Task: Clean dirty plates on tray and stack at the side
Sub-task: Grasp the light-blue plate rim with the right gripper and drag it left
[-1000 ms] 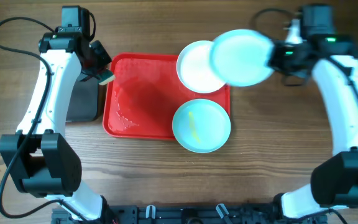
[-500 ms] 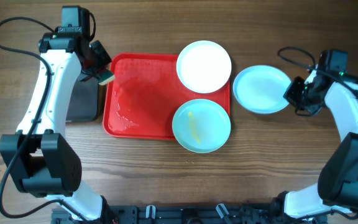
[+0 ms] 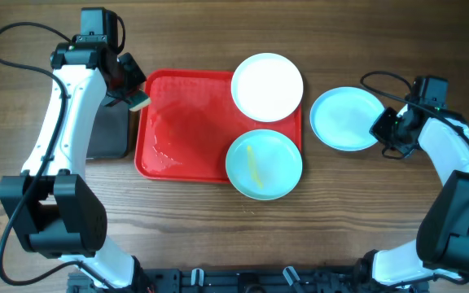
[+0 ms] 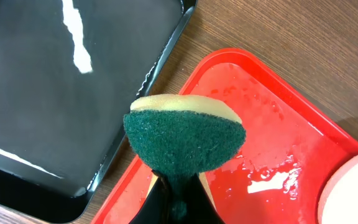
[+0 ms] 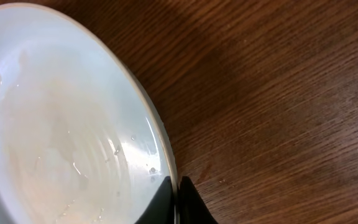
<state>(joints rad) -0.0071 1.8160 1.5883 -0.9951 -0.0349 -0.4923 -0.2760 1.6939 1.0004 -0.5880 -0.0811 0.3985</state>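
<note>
The red tray (image 3: 184,122) lies mid-table, wet, and shows again in the left wrist view (image 4: 278,143). A white plate (image 3: 267,86) rests on its far right corner; its edge (image 4: 356,190) shows to the left wrist. An aqua plate (image 3: 264,163) with a yellow smear sits on the near right corner. A third pale plate (image 3: 345,119) lies on the table right of the tray, and my right gripper (image 3: 383,127) (image 5: 176,190) is shut on the right rim of this plate (image 5: 61,124). My left gripper (image 3: 133,96) (image 4: 178,199) is shut on a green sponge (image 4: 184,140) over the tray's far left edge.
A black tray (image 3: 108,130) (image 4: 48,93) with streaks of white glare lies on the table just left of the red tray. Bare wooden table (image 5: 278,93) lies to the right of the pale plate.
My right arm has carried the pale plate from above the tray's far right corner down onto the table to the right. The left arm has not moved.
</note>
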